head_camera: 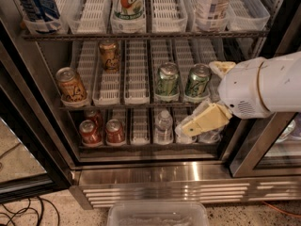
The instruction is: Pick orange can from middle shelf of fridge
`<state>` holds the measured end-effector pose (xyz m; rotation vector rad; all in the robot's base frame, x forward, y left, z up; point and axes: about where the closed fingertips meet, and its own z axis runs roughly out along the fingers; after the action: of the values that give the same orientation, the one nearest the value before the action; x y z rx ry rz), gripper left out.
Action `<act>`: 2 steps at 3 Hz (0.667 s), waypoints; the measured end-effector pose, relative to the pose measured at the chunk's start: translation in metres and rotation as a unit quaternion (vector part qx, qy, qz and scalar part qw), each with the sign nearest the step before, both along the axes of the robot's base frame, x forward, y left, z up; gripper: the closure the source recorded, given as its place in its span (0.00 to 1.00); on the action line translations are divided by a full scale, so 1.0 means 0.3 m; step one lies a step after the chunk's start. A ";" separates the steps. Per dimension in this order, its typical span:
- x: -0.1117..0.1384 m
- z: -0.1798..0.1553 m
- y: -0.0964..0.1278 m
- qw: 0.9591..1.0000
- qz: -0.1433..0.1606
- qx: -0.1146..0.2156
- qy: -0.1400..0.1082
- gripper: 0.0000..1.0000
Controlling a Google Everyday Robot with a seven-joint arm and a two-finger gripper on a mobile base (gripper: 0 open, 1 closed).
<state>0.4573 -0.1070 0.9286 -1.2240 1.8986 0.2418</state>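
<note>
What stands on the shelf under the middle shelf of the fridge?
At the left, red cans; in the middle, a clear bottle. The gripper, low at the right, covers some of what stands there.

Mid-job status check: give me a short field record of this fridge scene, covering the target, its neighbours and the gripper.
target: orange can, upright, front of the leftmost lane, middle shelf
second orange can: next lane right, farther back
green cans: two, upright, right half of the same shelf
gripper: open, holding nothing, at the right side of the fridge, near the right green can, well apart from the target
pick: not yet done
</note>
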 end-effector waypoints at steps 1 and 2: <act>0.039 0.037 0.058 0.999 -0.020 0.024 -0.044 0.00; 0.039 0.036 0.058 0.999 -0.020 0.024 -0.044 0.00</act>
<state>0.4689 -0.0896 0.9395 -1.1453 1.8289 0.2063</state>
